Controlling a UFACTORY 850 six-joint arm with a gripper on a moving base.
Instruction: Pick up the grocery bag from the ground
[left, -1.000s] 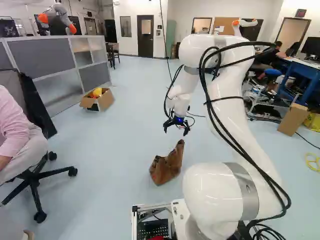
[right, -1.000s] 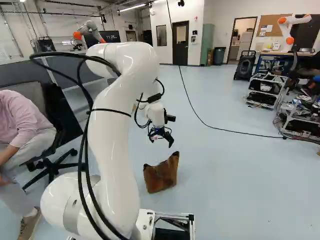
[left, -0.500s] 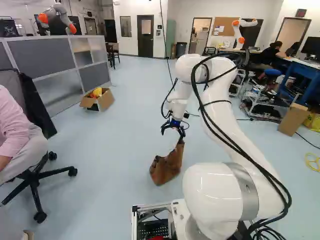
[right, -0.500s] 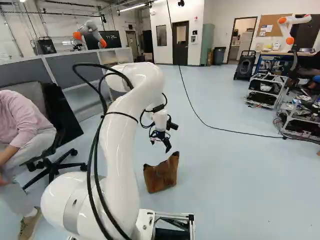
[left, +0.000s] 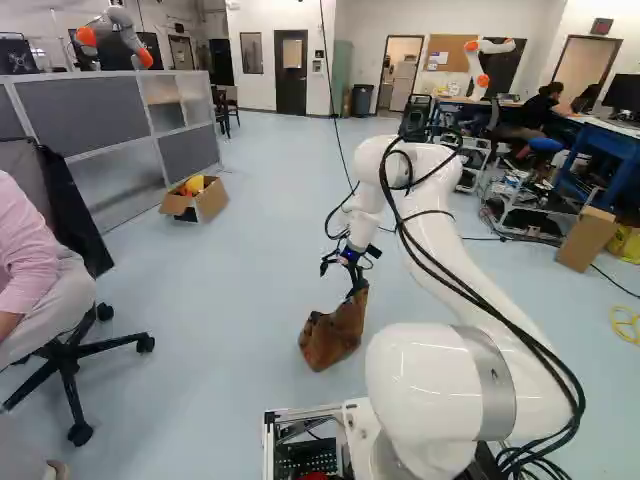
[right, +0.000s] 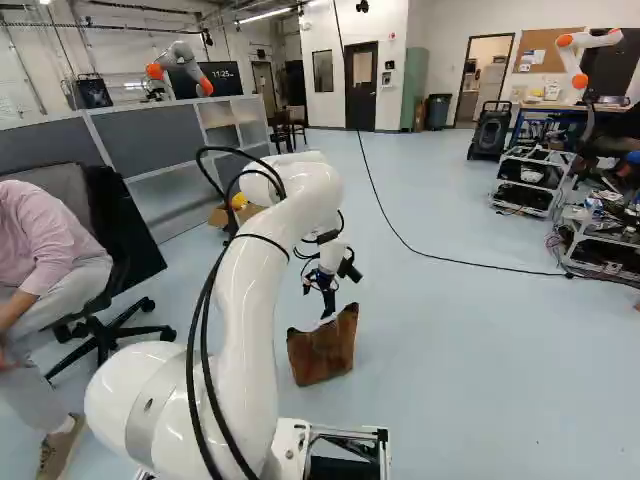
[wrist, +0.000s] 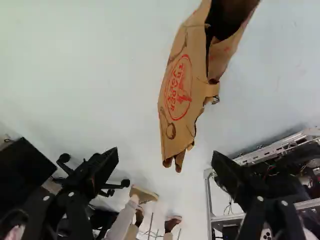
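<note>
The white arm (left: 440, 385) rises from its lowest joint at the foot of both base views, beside a metal frame (right: 345, 434), and bends forward and down toward the floor (left: 240, 310). At its end, the black fingers (right: 329, 303) stand spread wide apart, gripping nothing. The brown paper grocery bag (right: 322, 352) is on the floor ahead of the arm, its raised corner close to the fingers in the base views. In the wrist view the bag stretches ahead of the fingers, with a red round print on its side and its mouth partly open; its narrow, folded end points to the gap between them, clear of both. An office chair (left: 75, 360) stands to the left of the bag. Farther out, a yellow loop (left: 624, 322) lies on the floor at the right of the left base view, with a cardboard carton (left: 587, 240) beyond it. An open cardboard box (left: 210, 201) holding yellow items sits by a grey partition (left: 85, 112). A black cable (right: 465, 261) crosses the floor. Beyond are wheeled racks (right: 528, 182), a bin (right: 438, 109) and a dark door (right: 361, 88).
</note>
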